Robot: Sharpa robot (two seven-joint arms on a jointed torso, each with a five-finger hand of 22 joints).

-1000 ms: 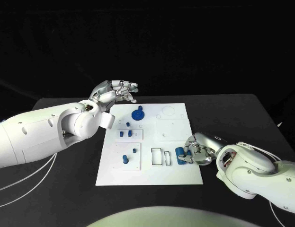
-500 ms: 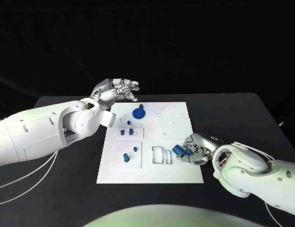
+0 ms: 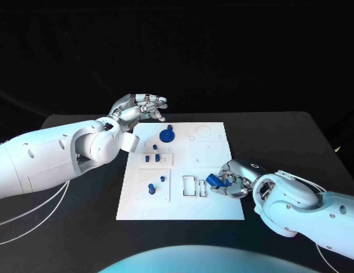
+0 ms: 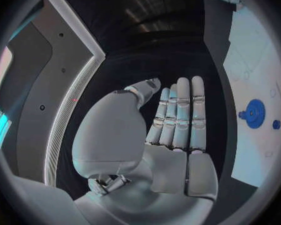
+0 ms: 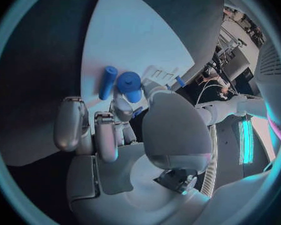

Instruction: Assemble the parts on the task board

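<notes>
The white task board (image 3: 213,145) lies in the middle of the black table. On it stand a blue gear (image 3: 167,136) and several small blue pegs (image 3: 150,160) on the left half. My right hand (image 3: 234,182) is over the board's right edge and pinches a blue cylindrical part (image 3: 215,180) between thumb and finger, beside two empty rectangular slots (image 3: 195,187). In the right wrist view the pinched part (image 5: 129,85) sits next to a second blue cylinder (image 5: 107,82). My left hand (image 3: 140,107) hovers past the board's far left corner, fingers straight (image 4: 178,115), holding nothing.
The board's raised square panels (image 3: 155,185) carry more pegs on the left side. Round recesses (image 3: 201,133) mark the far right part of the board. Bare black table (image 3: 291,148) lies around the board. The left wrist view shows the gear (image 4: 255,113).
My right hand has dipped a little, still holding the blue part near the slots. The left hand has barely moved.
</notes>
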